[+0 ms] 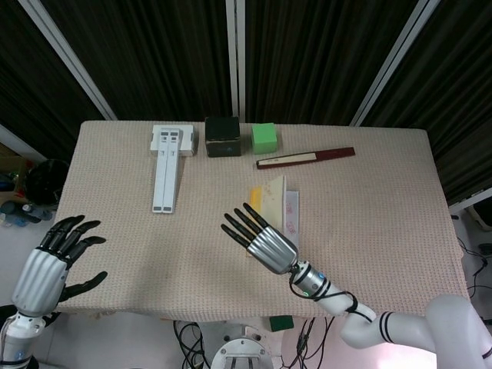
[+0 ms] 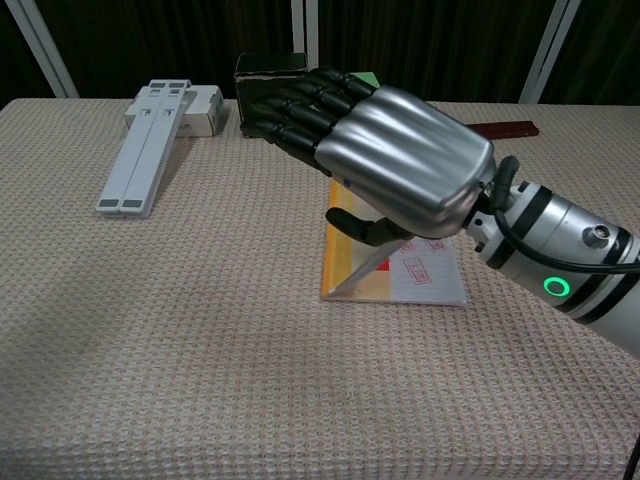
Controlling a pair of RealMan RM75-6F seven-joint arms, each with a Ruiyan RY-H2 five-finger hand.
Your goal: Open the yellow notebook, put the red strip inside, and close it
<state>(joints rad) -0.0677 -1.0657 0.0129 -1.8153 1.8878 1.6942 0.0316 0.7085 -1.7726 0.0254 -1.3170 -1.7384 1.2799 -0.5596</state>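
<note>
The yellow notebook lies mid-table with its cover raised at a steep tilt over the right-hand page. A sliver of the red strip shows under that cover in the chest view; the head view hides it. My right hand hovers just in front of the notebook with its fingers stretched out and nothing in it. In the chest view the right hand has its thumb against the lifted cover. My left hand hangs off the table's front left corner with fingers spread and nothing in it.
At the back stand a white folding stand, a black box and a green cube. A dark red and cream stick lies behind the notebook. The beige cloth covers the whole table.
</note>
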